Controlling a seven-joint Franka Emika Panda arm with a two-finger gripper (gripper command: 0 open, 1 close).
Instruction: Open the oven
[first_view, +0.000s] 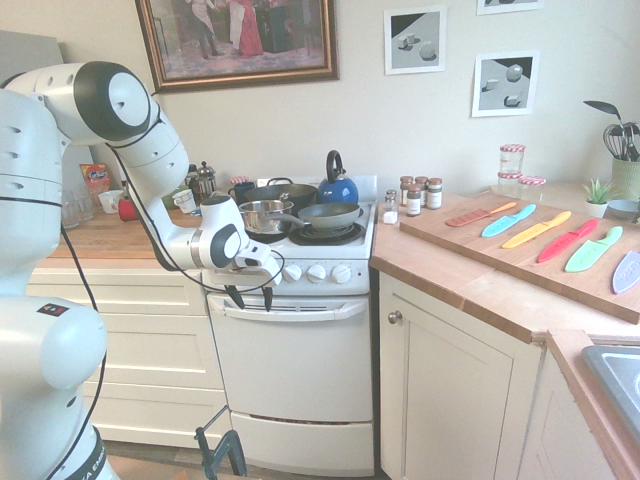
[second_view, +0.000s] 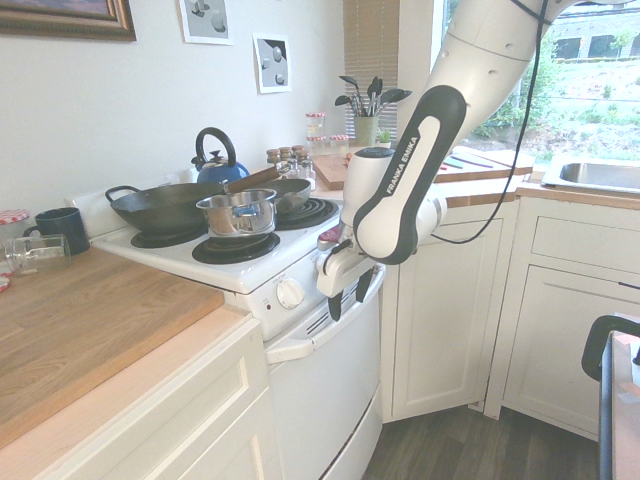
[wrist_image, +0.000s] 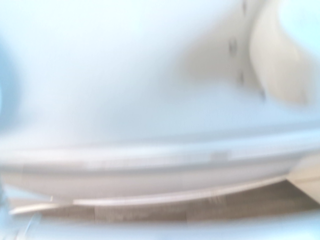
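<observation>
Hovering fingers-down at the white oven's (first_view: 295, 365) long handle (first_view: 290, 312), the gripper (first_view: 252, 298) has its two fingers spread apart, with pans (first_view: 330, 215) sitting above on the hob (first_view: 355, 243).

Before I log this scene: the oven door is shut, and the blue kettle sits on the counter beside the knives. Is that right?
Not quite: the kettle is at the back of the stove, behind the pans, not beside the knives, as the first exterior view shows. The oven door is indeed shut.
</observation>
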